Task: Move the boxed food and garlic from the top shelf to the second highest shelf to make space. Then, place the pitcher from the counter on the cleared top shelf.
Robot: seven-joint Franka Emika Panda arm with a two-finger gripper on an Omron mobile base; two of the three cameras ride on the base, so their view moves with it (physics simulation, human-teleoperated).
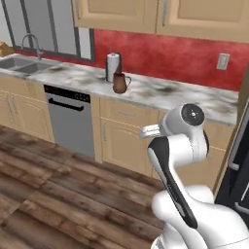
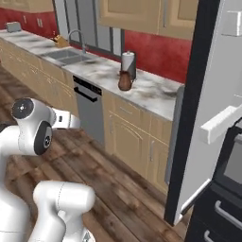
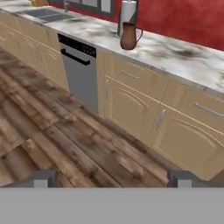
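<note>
Kitchen, red backsplash; marbled counter runs far across the room; pitcher stands upright on it, just beside a white-and-silver cylinder; gripper well short, fingers wide apart, empty — pitcher likely rigid, glazed, slippery; take the body or handle.

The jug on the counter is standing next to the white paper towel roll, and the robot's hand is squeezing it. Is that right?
Not quite. The jug does stand beside the paper towel roll on the counter, but the gripper isn't squeezing it. The hand view shows the fingers wide open, far from the jug.
</note>
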